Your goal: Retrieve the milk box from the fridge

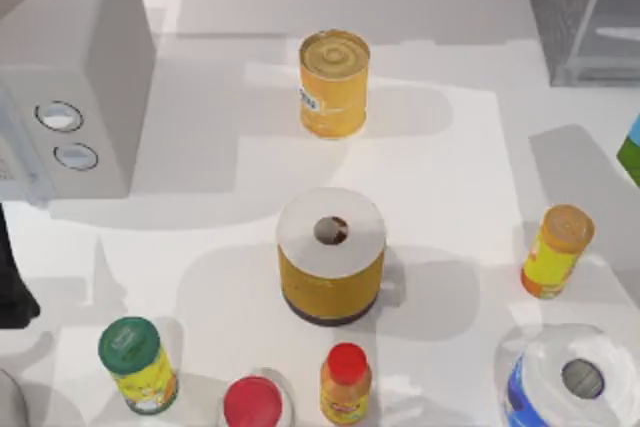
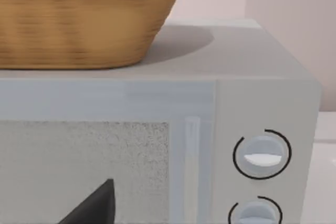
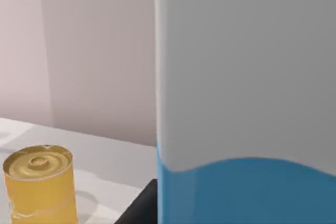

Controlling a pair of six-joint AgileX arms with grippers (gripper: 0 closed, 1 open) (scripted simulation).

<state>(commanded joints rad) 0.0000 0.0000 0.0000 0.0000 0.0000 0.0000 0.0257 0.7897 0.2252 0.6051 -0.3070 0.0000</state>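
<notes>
The milk box (image 3: 247, 103) looms very close in the right wrist view, white above and blue below. At the top view's right edge a blue and green sliver of the milk box (image 1: 632, 150) shows, tilted, in front of the fridge (image 1: 575, 7). My right gripper (image 3: 143, 205) shows as a dark finger pressed against the carton's side, shut on it. The fridge stands at the back right, dark grey and speckled, with a pale glassy panel. My left arm (image 1: 12, 282) is parked at the left edge, its gripper (image 2: 92, 205) facing the grey box.
A light grey box with two knobs (image 1: 70, 77) stands back left with a wicker basket (image 2: 79, 14) on top. A yellow tin can (image 1: 334, 82), a yellow-wrapped roll (image 1: 331, 267), a blue-wrapped roll (image 1: 572, 382) and several bottles (image 1: 556, 250) stand on the table.
</notes>
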